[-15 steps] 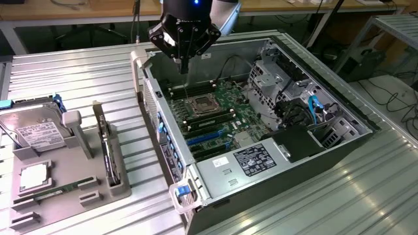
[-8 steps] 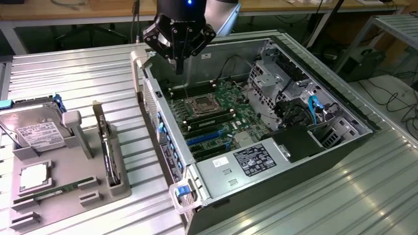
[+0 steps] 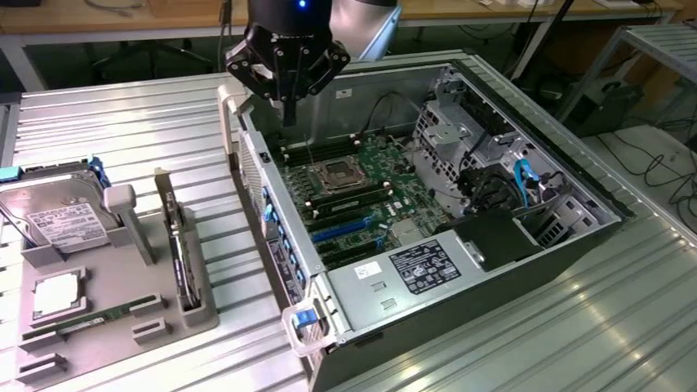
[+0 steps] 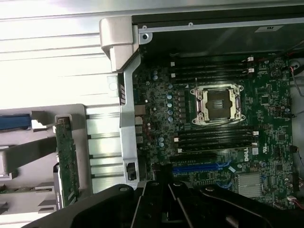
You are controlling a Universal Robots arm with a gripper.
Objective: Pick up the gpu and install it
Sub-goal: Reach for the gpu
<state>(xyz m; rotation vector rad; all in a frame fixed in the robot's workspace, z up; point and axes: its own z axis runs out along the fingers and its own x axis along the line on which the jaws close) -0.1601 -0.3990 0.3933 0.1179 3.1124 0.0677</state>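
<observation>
So the whole thing sits on a ribbed metal table (image 3: 566, 327) in what looks like a workshop: wooden benches (image 3: 130, 16) along the top of the exterior view, and cables (image 3: 654, 163) trailing on the floor at the upper right. The biggest thing on the table is the open PC case (image 3: 593, 233), lying on its side in the middle of the frame. Its motherboard (image 3: 370, 188) faces up, the CPU socket (image 3: 332, 175) is bare, and the blue expansion slots (image 3: 343, 233) have nothing in them. At the exterior view's left there's a grey parts holder (image 3: 126, 269) with a hard drive (image 3: 55, 220) and a memory stick (image 3: 93, 320). The gpu (image 3: 179, 245) stands on edge in a slot along the holder's right side, just beside the case wall. The gripper (image 3: 289, 106) hangs at the top centre, above the case's far corner and well apart from the gpu. It isn't carrying anything I can make out, and it's shut. My read is that it's the approach stage and the pickup isn't done yet. Grabbing that card calls for coming over to the holder, lining up with the long top edge, and dropping straight down, since the card is thin and the slot posts are tight.
</observation>
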